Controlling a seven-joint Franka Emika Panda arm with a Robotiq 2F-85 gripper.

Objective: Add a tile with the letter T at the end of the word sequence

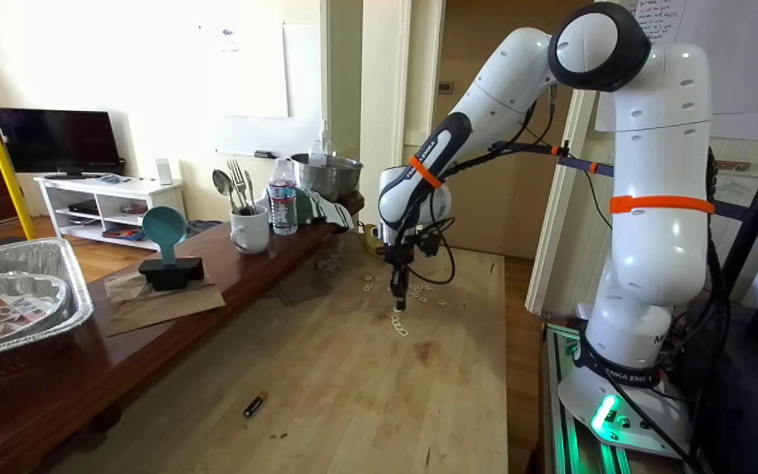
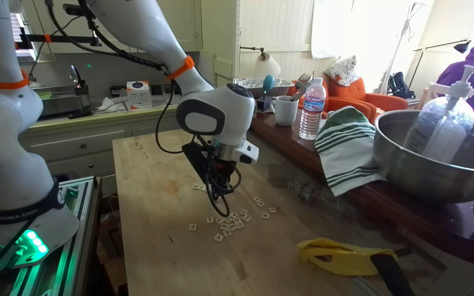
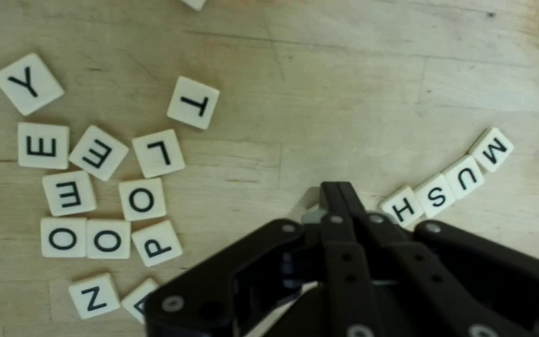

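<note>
1. One word (image 3: pixel 449 185), four letters legible, MUSH, lying toward 3 o'clock in the wrist view and slanting toward 8, where H (image 3: pixel 402 208) stands last of those seen.
2. One gripper (image 3: pixel 338 187), tips pressed together, no letter seen between them; stationed just beside H, between its 9 and 10 o'clock (contact below cannot be told).
3. One T (image 3: pixel 193 103), face up, loose on the table (image 3: pixel 344 93), at 10 o'clock from the tips and well apart from them.
4. One L (image 3: pixel 158 153), just beside T at its 7 o'clock.
5. One pale sliver (image 3: pixel 314 215), at 7 o'clock from the tips, mostly hidden by the gripper; a tile, its letter and any join to the row unseen, so the true end of the word is uncertain.
6. Step in hand, as judged: after the set-down, nudging the placed tile toward H with shut fingers. The tile to be added is already at the word's end, beside the fingertips.
7. Next move, as judged: stay by the word's end, fingers shut, and push the tile into line with H.
</note>
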